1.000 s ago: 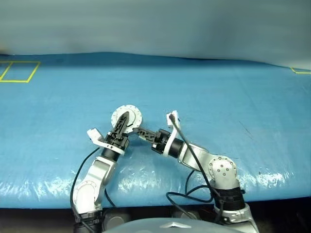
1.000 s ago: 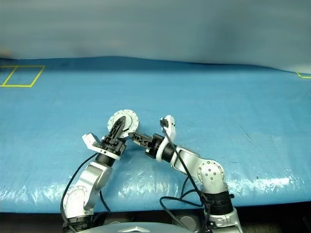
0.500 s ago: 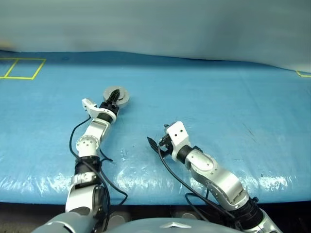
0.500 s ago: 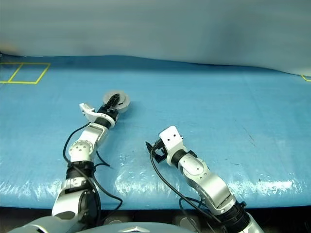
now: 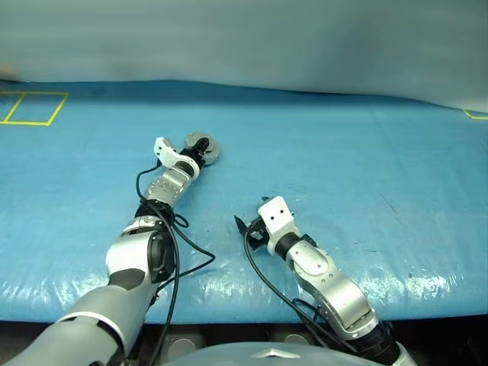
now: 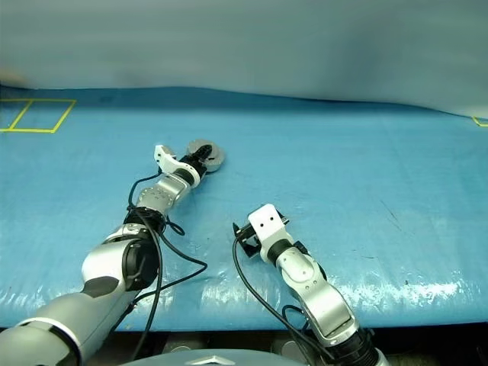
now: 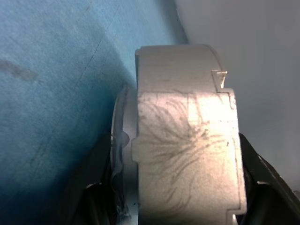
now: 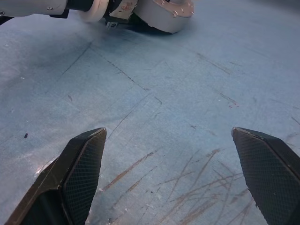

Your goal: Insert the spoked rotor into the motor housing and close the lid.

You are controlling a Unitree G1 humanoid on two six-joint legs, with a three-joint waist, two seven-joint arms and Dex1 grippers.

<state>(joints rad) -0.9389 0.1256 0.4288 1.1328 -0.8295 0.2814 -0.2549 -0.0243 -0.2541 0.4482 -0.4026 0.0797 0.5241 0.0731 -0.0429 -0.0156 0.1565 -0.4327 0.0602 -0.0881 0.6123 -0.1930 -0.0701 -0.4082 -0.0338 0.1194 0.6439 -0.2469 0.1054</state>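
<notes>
Plainly, scratched grey round motor housing (image 7: pixel 185 145).

On the wide blue plastic-covered bench (image 5: pixel 366 152), only the round silver-grey metal motor housing (image 5: pixel 206 147) with the left hand (image 5: pixel 195 155) on it obstructs.

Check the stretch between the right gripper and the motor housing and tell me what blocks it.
Nothing visible does. The right gripper stands open over bare blue table cover. Ahead, the motor housing sits at the left gripper, its grey side wall between the black fingers.
</notes>
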